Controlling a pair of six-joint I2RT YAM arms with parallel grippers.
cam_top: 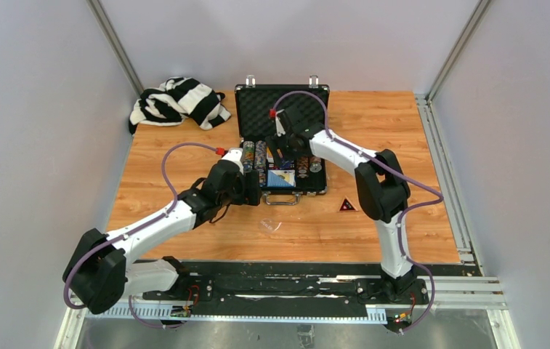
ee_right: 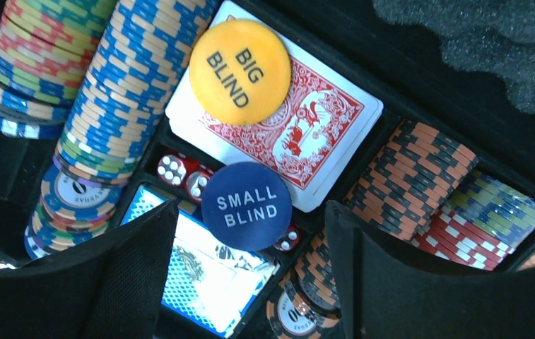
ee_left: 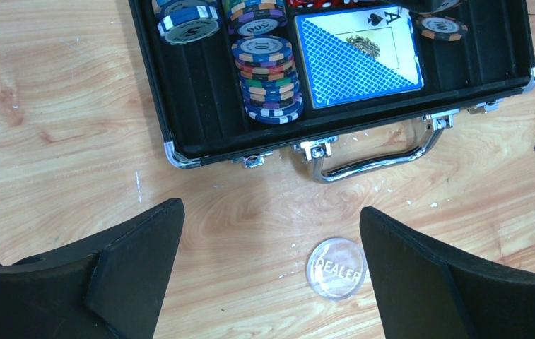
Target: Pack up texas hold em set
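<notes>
Currently, left gripper [ee_left: 271, 219] is seen spread over the clear dealer button [ee_left: 336, 268]; right gripper [ee_right: 251, 208] is seen spread over the blue small-blind button [ee_right: 247, 205] in the briefcase [ee_right: 490, 49].

My wooden desk [cam_top: 402, 120] fills mid-frame; plain grey walls [cam_top: 32, 109] close me in at left, top and right; metal rails [cam_top: 442, 167] run along the desk's right edge.

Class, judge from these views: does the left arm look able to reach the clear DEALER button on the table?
Probably yes: the left gripper hangs open over the DEALER button, which lies uncovered on the table, apart from the case handle.
</notes>
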